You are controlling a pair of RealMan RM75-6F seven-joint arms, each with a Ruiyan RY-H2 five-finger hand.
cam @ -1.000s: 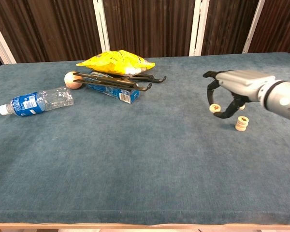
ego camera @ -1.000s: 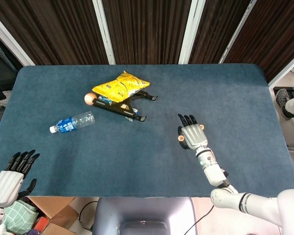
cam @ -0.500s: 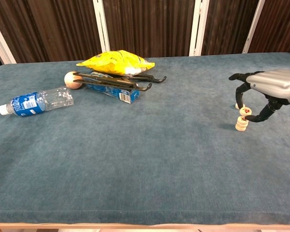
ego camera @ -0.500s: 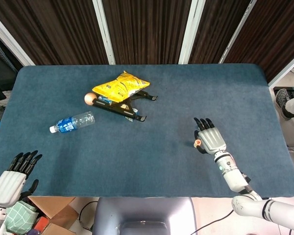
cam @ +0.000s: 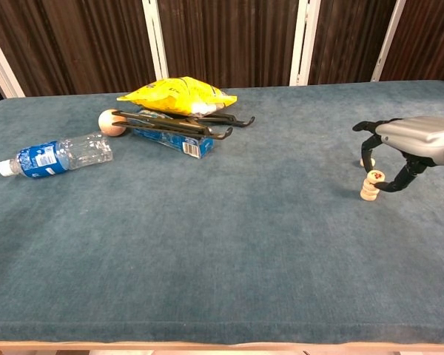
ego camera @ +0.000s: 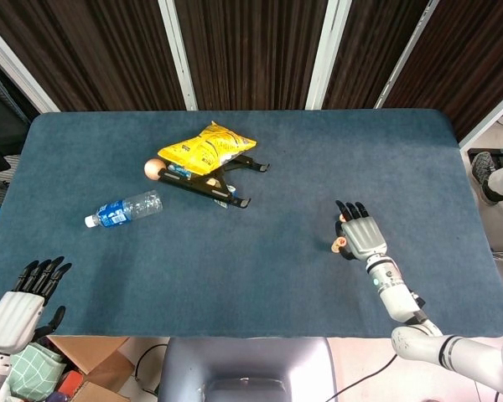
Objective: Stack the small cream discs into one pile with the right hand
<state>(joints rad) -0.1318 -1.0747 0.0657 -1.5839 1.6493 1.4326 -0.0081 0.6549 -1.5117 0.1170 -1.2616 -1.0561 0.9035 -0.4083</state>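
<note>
My right hand [cam: 408, 140] hovers at the table's right side, fingers curled down over a short pile of cream discs [cam: 368, 194]. Thumb and a finger pinch a cream disc with a red mark [cam: 375, 176], which sits on top of that pile. One more loose disc [cam: 365, 162] lies just behind the pile. From the head view the pile shows mostly uncovered at the right thumb's left, and the loose disc [ego camera: 342, 219] peeks out by the fingertips. My left hand [ego camera: 21, 301] hangs off the table's front left edge, fingers spread, holding nothing.
A yellow chip bag [ego camera: 206, 148] lies on a black folding stand [ego camera: 226, 186] at centre left, with a wooden ball [ego camera: 154, 168] and a blue box [cam: 179, 140] beside it. A plastic bottle [ego camera: 124, 209] lies further left. The table's right edge [ego camera: 478, 209] is near the hand.
The right hand carried the pinched disc rightward to the pile, then lowered it onto the top. The left hand stayed put.
</note>
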